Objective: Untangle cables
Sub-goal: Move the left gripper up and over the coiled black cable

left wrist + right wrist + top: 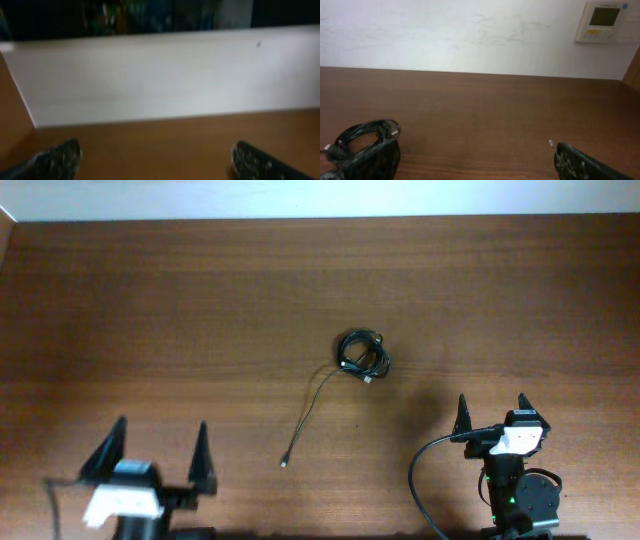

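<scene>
Knotted black cables (362, 356) trail toward seven o'clock; left gripper (160, 427) and right gripper (492, 400) sit wide open (both empty), and pinching the whole bundle risks tightening the knot.

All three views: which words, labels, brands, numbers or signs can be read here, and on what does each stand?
No text can be read.
The wall panel has a small screen and a yellowish label, both too small and blurred to read.
The cables and the table show no print.
</scene>
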Tool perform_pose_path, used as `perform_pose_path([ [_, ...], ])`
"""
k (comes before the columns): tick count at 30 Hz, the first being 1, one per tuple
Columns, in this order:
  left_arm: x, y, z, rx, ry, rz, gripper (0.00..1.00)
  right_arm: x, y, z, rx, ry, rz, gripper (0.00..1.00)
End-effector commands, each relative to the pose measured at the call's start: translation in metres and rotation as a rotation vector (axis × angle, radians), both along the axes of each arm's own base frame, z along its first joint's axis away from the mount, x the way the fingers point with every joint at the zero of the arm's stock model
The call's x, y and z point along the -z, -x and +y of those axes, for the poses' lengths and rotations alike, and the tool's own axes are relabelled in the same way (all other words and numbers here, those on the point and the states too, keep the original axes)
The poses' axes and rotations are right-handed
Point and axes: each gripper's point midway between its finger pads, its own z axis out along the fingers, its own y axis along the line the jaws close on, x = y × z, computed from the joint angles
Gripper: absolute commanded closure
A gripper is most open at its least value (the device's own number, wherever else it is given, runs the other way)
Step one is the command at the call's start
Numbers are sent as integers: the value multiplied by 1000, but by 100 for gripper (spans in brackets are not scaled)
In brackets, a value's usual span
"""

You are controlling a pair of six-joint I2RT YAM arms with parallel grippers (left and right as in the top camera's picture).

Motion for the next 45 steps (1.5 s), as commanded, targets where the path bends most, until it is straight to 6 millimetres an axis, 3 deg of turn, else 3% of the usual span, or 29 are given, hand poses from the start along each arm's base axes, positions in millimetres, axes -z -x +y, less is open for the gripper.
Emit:
perform_pose_path([
  [1, -61, 30, -10, 54, 26, 33, 1, 3, 0, -5, 27, -10, 8, 2],
  [5, -98, 40, -18, 101, 33, 190, 1, 3, 0, -5, 27, -10, 8, 2],
  [9, -110, 31, -28, 161, 54, 399, 1, 3, 0, -5, 27, -10, 8, 1],
  [14, -96, -7, -48, 274, 120, 696, 1, 3, 0, -5, 27, -10, 8, 2],
  [18, -84, -42, -80, 474, 220, 824, 1, 3, 0, -5, 27, -10, 8, 2],
  [21, -66, -74, -82, 482, 254, 922, 1, 3, 0, -5, 27, -10, 8, 2],
  [22, -60, -82, -82, 481, 262, 950, 12, 3, 0, -5, 27, -10, 8, 2],
  [23, -53, -92, -83, 484, 276, 984, 92, 3, 0, -5, 27, -10, 8, 2],
  [24, -46, -99, -83, 477, 306, 1019, 100, 3, 0, -5, 27, -10, 8, 2],
  [27, -18, -121, -92, 466, 374, 1153, 100, 3, 0, -5, 27, -10, 8, 2],
  [32, 33, -135, -115, 485, 331, 1336, 100, 3, 0, -5, 27, -10, 8, 2],
  [43, 89, -174, -149, 542, 280, 1420, 100, 3, 0, -5, 27, -10, 8, 2],
  [45, 99, -178, -153, 540, 271, 1436, 94, 3, 0, -5, 27, -10, 8, 2],
])
